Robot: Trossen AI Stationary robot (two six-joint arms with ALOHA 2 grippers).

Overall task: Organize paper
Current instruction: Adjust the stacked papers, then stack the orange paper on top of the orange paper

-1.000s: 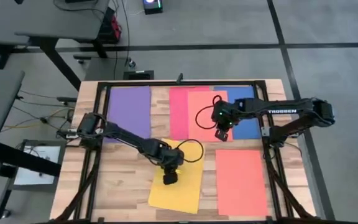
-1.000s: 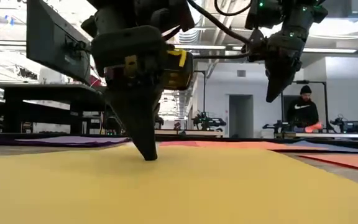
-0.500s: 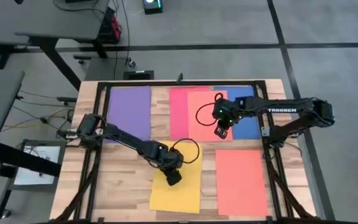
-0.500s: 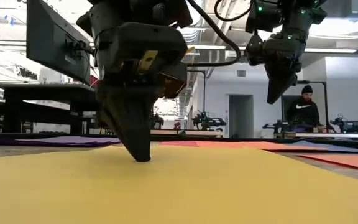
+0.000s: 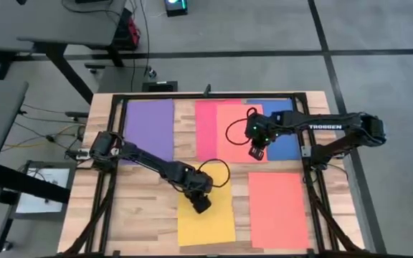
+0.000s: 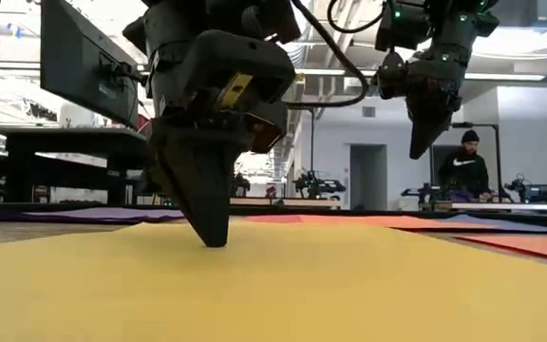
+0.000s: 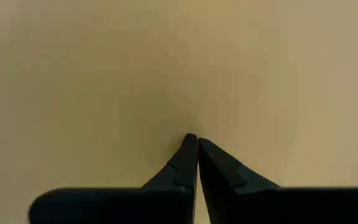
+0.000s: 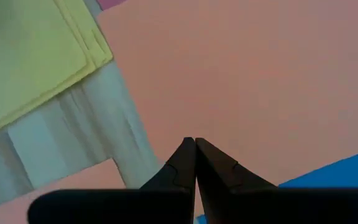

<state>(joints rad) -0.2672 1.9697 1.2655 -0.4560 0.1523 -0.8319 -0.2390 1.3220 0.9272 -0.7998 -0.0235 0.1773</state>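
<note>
Much of the yellow sheet is covered where the left arm crosses it, and in the low view the left gripper blocks the middle of the table; the far sheets there show only as thin coloured strips. No container is in view: the paper lies flat and loose on the wooden table. Taking the yellow sheet as landmark, the left gripper stands on its upper part with fingers pressed together, tips touching the paper and clasping nothing; the left wrist view shows the two closed fingers against plain yellow. Beside the yellow sheet, toward the right arm's side, lies a separate orange-red sheet. Farther back from the yellow sheet, a purple sheet lies on the left, and a red sheet, a salmon-orange sheet and a blue sheet overlap in a row, the orange one on top of its neighbours' edges. The right gripper hangs above the orange sheet near its border with the blue, fingers also pinched together and empty, clear of the paper in the low view. A person stands in the room beyond.
</note>
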